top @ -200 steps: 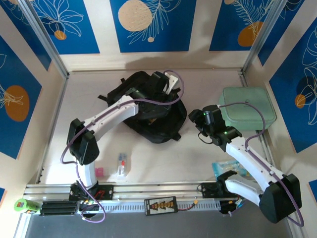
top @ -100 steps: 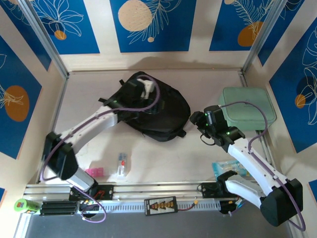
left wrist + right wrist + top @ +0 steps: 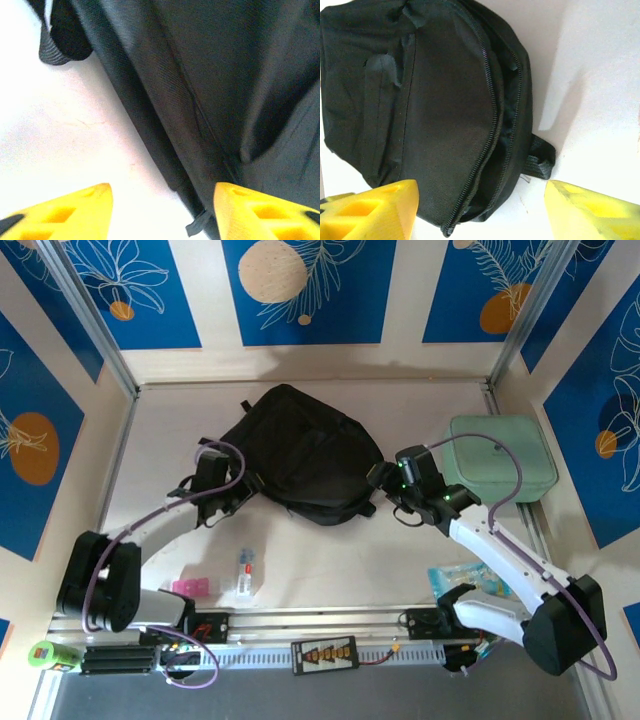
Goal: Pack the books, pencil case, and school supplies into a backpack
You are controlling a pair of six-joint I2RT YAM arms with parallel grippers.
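The black backpack lies flat in the middle of the table. Its zipper gapes partly open along the right side. My left gripper sits low at the backpack's left edge. It is open, with bare table and the bag's seam between its yellow fingers. My right gripper hovers at the bag's right edge. It is open over the zipper end, holding nothing. A pink eraser and a small tube lie near the front rail. The books are out of view.
A mint-green rounded case rests at the right, against the frame. A blue patterned packet lies under the right arm. A black strap sticks out beside the zipper. Walls enclose the table on three sides.
My left arm has pulled back from above the backpack to its left edge, and its jaws have opened. The bag's top has dropped flat. My right gripper edged slightly closer to the bag.
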